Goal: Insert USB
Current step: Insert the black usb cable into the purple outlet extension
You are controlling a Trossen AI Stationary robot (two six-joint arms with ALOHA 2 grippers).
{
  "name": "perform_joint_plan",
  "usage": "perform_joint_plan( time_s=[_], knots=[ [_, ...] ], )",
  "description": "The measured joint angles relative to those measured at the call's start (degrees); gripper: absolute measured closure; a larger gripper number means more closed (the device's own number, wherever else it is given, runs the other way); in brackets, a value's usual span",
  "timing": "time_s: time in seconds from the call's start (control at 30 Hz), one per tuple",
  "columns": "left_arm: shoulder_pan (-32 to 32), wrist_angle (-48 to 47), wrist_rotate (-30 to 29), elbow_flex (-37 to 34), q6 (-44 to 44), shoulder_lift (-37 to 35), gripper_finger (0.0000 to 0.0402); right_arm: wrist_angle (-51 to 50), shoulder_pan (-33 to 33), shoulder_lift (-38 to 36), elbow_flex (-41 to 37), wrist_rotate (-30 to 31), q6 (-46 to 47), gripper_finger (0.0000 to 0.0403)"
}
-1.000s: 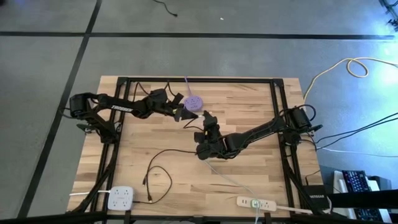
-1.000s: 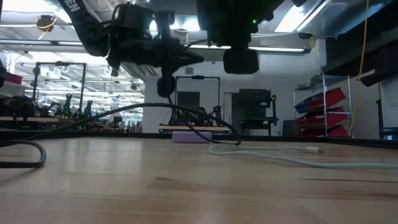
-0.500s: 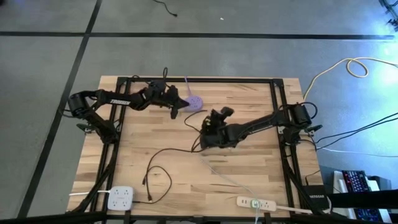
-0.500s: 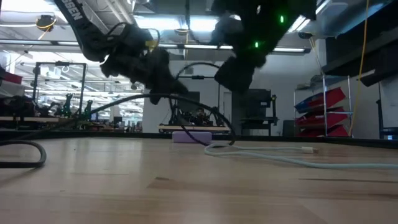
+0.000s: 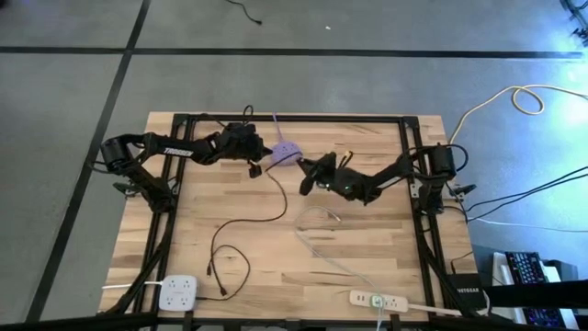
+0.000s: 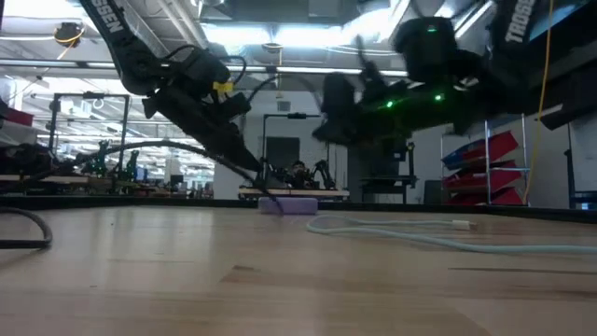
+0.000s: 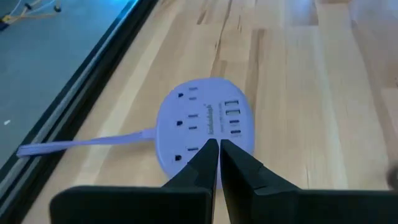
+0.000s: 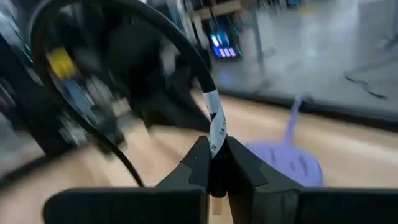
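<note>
Right gripper [image 8: 211,163], clamped on the black cable [image 8: 212,127], has swung far toward the purple hub [image 5: 286,153]. Left gripper [image 7: 216,158], closed empty, now hovers above the hub; insertion pending.

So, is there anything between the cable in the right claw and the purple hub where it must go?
Nothing lies on the table between them. The right claw is shut on the black cable beside the purple hub. Only the left claw, shut, hovers above the hub's other edge.
</note>
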Motion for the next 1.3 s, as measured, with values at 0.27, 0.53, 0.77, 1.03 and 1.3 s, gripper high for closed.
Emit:
perform_joint_plan(
  time_s=[0.27,0.53,0.77,1.03,1.3],
  knots=[
    [-1.0,1.0,7.1,0.0,7.1,0.0,0.04,-16.2,-1.1,1.0,7.4,3.9,5.6,0.0394],
    [-3.0,-0.5,-7.3,0.0,7.8,0.0,0.04,-19.9,-1.2,2.6,13.5,11.6,5.3,0.0398],
    [-1.1,-2.0,-13.2,0.1,8.4,0.7,0.04,-23.3,-3.6,5.4,14.5,10.9,14.5,0.0398],
    [0.4,1.2,-8.9,0.1,8.2,8.5,0.04,-27.3,-5.2,8.1,18.1,3.6,20.0,0.0398],
    [-1.6,1.2,-9.5,0.4,8.7,9.8,0.04,-30.3,-5.5,8.4,18.2,3.7,20.5,0.0398]
  ],
)
